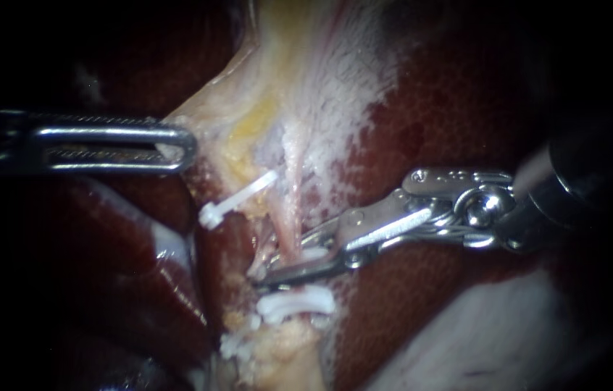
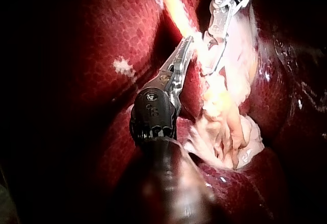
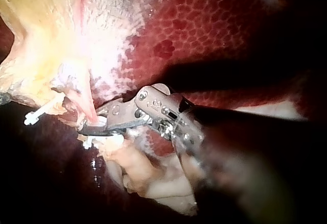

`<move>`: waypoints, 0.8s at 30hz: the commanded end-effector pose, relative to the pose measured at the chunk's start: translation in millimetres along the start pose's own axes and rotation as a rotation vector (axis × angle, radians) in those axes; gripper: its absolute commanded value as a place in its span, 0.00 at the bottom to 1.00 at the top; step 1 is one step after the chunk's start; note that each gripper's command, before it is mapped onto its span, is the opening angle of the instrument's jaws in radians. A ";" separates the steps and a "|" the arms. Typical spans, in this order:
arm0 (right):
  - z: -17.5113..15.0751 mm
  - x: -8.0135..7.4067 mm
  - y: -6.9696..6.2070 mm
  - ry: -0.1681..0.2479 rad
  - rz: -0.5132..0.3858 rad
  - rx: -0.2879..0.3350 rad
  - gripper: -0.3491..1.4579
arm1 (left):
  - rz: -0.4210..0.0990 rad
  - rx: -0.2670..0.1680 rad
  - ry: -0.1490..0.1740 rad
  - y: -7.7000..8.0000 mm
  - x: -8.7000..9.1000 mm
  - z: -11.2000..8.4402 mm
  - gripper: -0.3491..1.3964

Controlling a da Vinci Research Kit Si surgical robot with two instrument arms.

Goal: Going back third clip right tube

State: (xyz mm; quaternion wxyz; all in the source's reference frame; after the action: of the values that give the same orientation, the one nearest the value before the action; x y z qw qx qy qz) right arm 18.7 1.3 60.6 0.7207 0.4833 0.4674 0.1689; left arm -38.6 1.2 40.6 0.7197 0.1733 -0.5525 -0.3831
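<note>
A thin pink tube, the right tube [image 1: 288, 217], runs down from the pale gallbladder tissue [image 1: 306, 87]. My right instrument [image 1: 274, 269] comes in from the right, and its jaws stand open astride this tube with a gap between them. A white clip [image 1: 314, 254] lies in that gap at the tube. Another white clip [image 1: 295, 303] sits across the tube just below the jaws. In the right wrist view the jaws [image 3: 89, 127] straddle the same tube [image 3: 86, 106]. My left instrument [image 1: 189, 148] is shut on the pale tissue edge at the left and holds it taut.
A further white clip [image 1: 238, 199] sticks out slantwise to the left of the tube. Small white clip parts [image 1: 238, 346] lie among the pale fatty tissue below. Dark red liver [image 1: 451, 108] surrounds the site, with a glossy lobe [image 1: 140, 268] under my left instrument.
</note>
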 end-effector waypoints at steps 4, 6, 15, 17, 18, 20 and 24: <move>0.0 0.0 0.0 0.000 0.000 0.000 0.00 | 0.000 0.000 0.000 0.0 0.0 0.0 0.00; 0.0 -0.1 0.0 0.000 0.000 0.001 0.00 | 0.000 0.000 0.000 0.0 0.0 0.0 0.00; 0.0 -0.1 0.0 -0.001 -0.001 0.001 0.00 | 0.000 0.000 0.000 0.0 0.0 0.0 0.00; 0.0 -0.1 0.0 0.004 -0.001 -0.007 0.02 | 0.000 0.000 0.000 0.0 0.0 0.0 0.00; -0.1 -0.1 0.1 0.012 -0.001 -0.020 0.11 | 0.000 0.000 0.000 0.0 0.0 0.0 0.00; -0.1 0.0 0.1 0.021 -0.048 -0.045 0.25 | 0.000 0.000 0.000 0.0 0.0 0.0 0.00; -0.2 0.1 0.7 0.022 -0.176 -0.075 0.43 | 0.000 0.000 0.000 0.0 0.0 0.0 0.00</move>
State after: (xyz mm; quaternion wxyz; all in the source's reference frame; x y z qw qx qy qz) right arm 18.8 1.9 61.2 0.7485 0.4012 0.5141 0.1201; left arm -38.6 1.1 40.7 0.7197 0.1734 -0.5524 -0.3831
